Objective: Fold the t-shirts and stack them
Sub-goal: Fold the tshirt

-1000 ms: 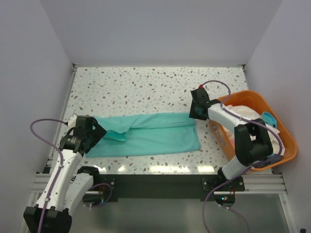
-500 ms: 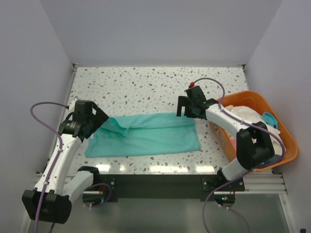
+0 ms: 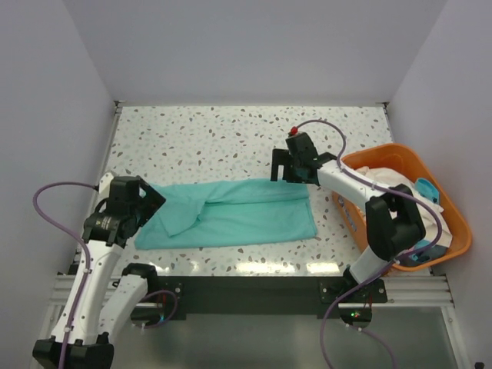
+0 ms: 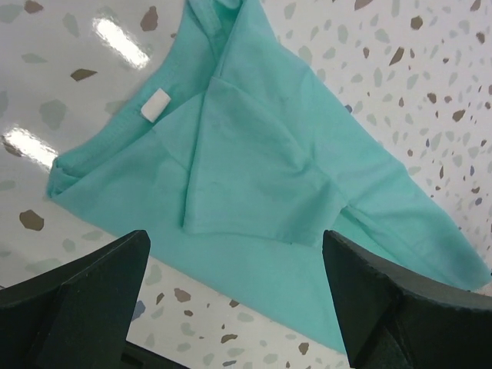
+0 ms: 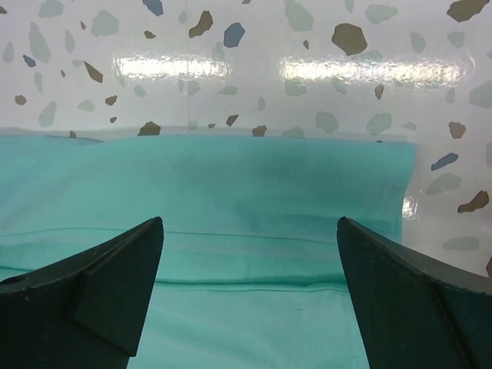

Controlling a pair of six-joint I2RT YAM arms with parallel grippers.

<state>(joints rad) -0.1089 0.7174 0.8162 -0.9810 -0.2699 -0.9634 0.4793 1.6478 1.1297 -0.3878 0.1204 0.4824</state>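
**Teal shirt flat on table, both grippers open**

The teal shirt [image 3: 238, 215] lies on the table [image 3: 207, 142] as a long folded band near the front edge. At its left end a sleeve is turned over the body, and a white tag [image 4: 156, 104] shows there. The left gripper [image 4: 234, 238] hovers over that end, fingers spread, holding nothing. The right gripper [image 5: 250, 223] hangs above the far right edge, fingers likewise apart and empty. To the right, an orange basket [image 3: 455, 231] holds a cream shirt [image 3: 384, 178].
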